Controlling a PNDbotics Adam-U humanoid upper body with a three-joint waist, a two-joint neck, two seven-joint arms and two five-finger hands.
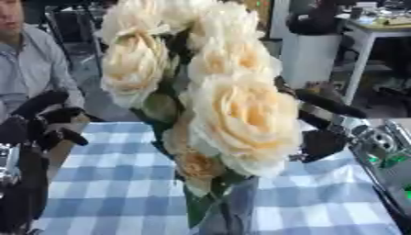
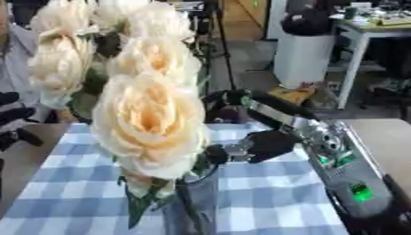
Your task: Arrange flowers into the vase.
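Fingers on our right hand curl beside the flowers, grip unclear to us; they stand in the vase on the checked cloth. Left hand open, empty.

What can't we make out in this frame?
- Vase: base cut off by the bottom edge in both views.
- Right hand: fingers beside the flowers; grip unclear.
- Left hand: dark, blurred at the left edge; right eye view cuts most of it off.
- Stems: hidden by blooms and leaves.
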